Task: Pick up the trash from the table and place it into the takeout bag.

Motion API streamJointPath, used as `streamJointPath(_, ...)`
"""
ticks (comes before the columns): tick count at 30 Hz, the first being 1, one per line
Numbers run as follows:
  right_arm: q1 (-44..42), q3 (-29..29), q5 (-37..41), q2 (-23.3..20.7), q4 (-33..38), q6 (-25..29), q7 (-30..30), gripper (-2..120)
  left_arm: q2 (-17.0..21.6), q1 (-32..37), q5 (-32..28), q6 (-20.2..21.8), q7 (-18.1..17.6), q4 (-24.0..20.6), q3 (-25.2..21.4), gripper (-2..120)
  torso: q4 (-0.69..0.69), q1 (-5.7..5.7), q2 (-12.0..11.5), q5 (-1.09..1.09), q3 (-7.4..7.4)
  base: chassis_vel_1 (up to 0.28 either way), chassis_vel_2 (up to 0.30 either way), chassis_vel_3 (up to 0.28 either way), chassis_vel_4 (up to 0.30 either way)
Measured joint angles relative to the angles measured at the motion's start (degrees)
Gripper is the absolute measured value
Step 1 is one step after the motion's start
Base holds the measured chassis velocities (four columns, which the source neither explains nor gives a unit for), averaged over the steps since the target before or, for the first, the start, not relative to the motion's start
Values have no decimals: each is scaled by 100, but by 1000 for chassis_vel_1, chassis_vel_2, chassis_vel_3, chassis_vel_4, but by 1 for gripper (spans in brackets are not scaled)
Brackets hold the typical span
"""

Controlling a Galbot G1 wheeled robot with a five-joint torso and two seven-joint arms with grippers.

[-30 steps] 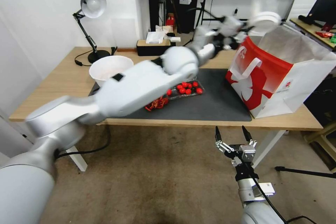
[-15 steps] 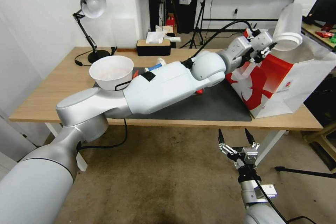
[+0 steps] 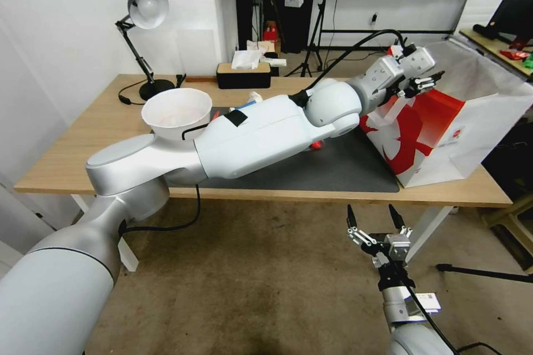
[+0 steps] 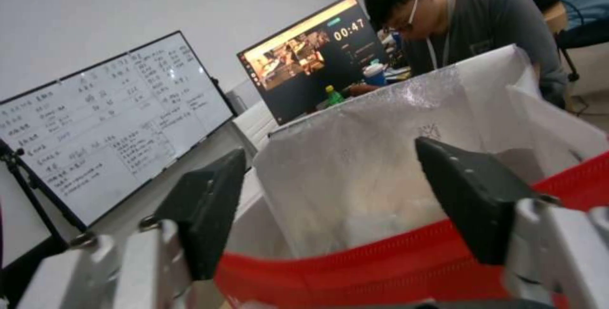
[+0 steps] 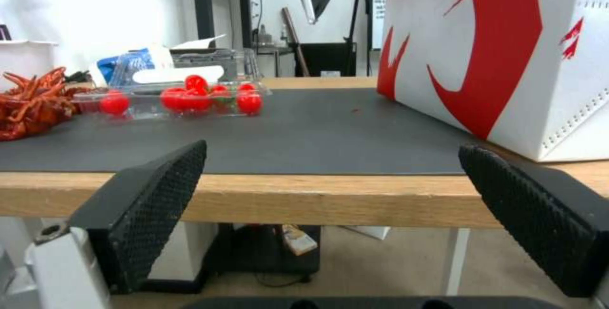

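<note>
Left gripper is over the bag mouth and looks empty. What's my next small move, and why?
Probably lift the left gripper and draw it back from the takeout bag toward the mat. Its fingers are open with nothing between them, poised above the bag's foil-lined mouth, while the clear tray of red items lies on the table. The right gripper hangs open below the table edge.

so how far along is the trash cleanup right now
Partly done, by the look of it. The left gripper hangs over the takeout bag with open, empty jaws. Left on the table: a white bowl, a clear tray of red tomatoes, a red tangle and a blue-white packet. The right gripper waits open below the table edge.
</note>
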Motion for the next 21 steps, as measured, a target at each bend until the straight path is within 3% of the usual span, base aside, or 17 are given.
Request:
streamJointPath(7,-20,-13,-13,25,37,0,-1,100,545,276,-238,-12,-349,-594,-343,97,-1,0,0,-1,0,0,0,0,0)
streamJointPath(9,-31,-9,-14,30,51,0,-1,100,678,381,-241,-12,-399,-698,-477,99,1,0,0,-1,0,0,0,0,0)
streamJointPath(14,-95,31,-23,56,119,0,0,100,1475,1116,-84,-26,-490,-1301,-1151,100,0,0,0,-2,0,0,0,0,0)
streamJointPath(15,-95,31,-23,56,119,0,0,100,1475,1116,-84,-26,-490,-1301,-1151,100,0,0,0,-2,0,0,0,0,0)
streamJointPath(17,-125,34,-29,54,165,-4,1,100,2048,1830,173,-31,-491,-1832,-1678,100,2,0,0,-4,0,0,0,0,0)
streamJointPath(18,-125,34,-29,54,165,-4,1,100,2048,1830,173,-31,-491,-1832,-1678,100,2,0,0,-4,0,0,0,0,0)
streamJointPath(21,-147,35,-39,36,197,-18,-1,100,2601,3017,555,-29,-394,-2535,-2598,100,0,0,0,-3,0,0,0,0,0)
